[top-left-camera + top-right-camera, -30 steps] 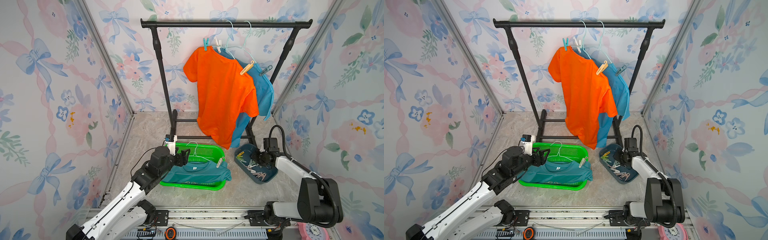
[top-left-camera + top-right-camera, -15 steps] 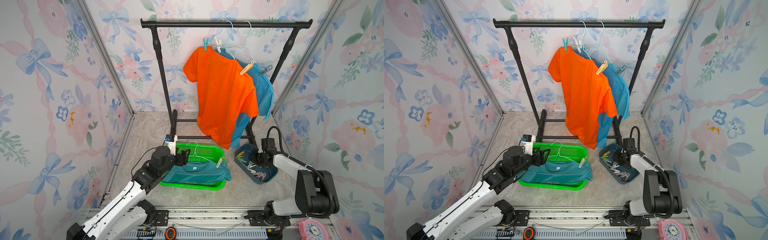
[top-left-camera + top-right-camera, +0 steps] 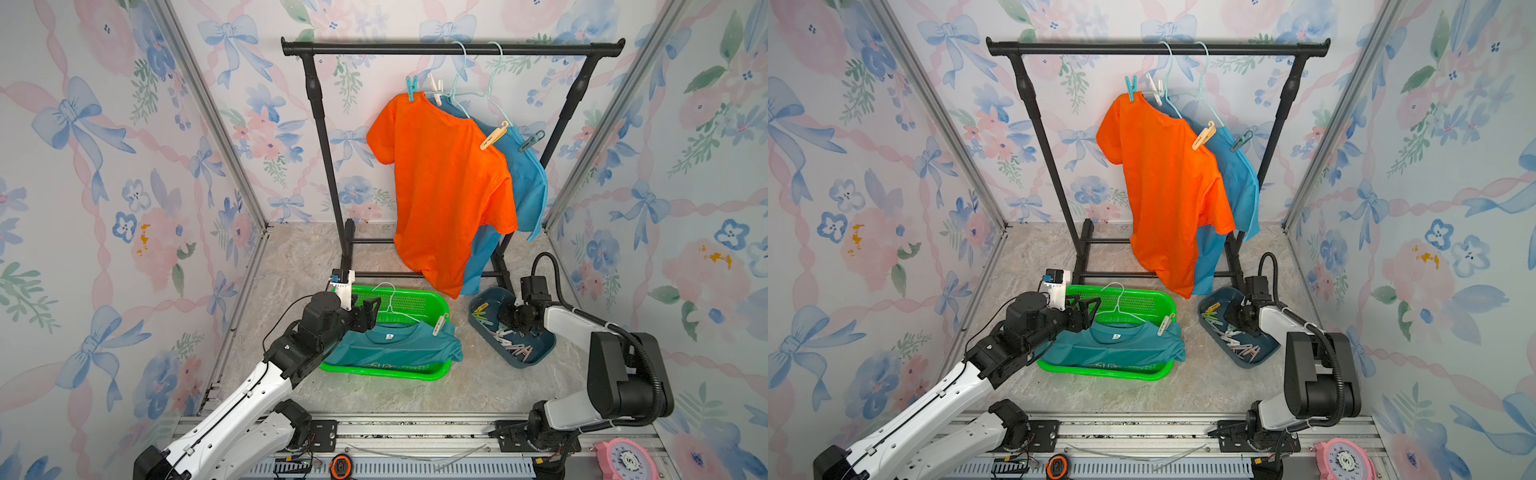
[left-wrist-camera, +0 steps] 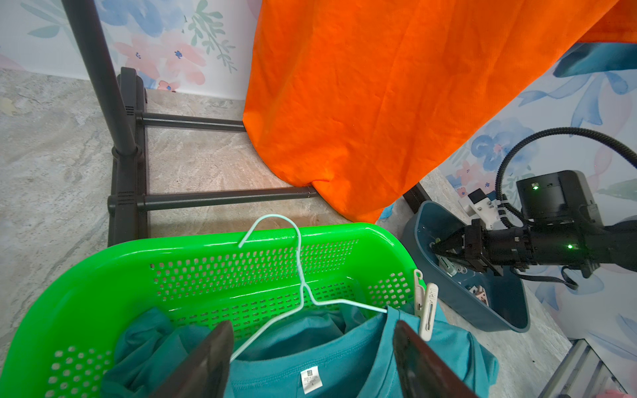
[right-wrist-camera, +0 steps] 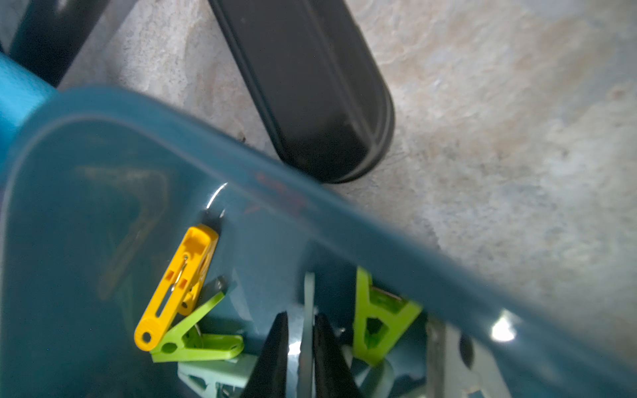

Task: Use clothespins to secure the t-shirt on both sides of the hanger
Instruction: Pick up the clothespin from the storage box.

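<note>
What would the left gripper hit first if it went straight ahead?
Left gripper: likely the white hanger on the teal t-shirt, then the green basket's far wall; depth unclear.

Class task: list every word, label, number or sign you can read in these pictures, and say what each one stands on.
No text here is clear enough to quote.
Neck label of the teal t-shirt: print too small to read.
Gold print on that shirt's front: folded and too small to read.
Pink dial by the rail: numerals too small to be sure of.
Red marks on the blue bin: blurred.
</note>
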You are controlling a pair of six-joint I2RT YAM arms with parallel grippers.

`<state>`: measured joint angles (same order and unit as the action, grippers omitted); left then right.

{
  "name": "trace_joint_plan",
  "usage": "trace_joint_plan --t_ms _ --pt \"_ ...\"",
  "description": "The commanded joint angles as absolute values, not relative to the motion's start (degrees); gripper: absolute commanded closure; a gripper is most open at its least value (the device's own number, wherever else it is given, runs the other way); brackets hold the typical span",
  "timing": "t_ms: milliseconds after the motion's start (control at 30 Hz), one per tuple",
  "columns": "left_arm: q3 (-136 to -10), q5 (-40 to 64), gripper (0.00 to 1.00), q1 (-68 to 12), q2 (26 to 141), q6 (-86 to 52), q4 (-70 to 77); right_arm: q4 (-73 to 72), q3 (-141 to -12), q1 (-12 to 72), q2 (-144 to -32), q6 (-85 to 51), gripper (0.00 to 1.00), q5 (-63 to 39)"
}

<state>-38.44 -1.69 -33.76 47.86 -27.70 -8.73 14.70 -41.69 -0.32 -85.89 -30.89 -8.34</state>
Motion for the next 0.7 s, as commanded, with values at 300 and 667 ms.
trace_joint_plan --t_ms 300,667 --pt "-39.37 -1.83 0.26 -33.88 49.49 -26.98 -6.50 13.45 -40.43 -0.39 -78.04 -31.46 0.94 -8.09" --pt "-38.96 -5.74 0.32 -43.13 54.43 -24.48 4.51 10.47 -37.10 1.84 -61.00 -35.40 0.97 -9.99"
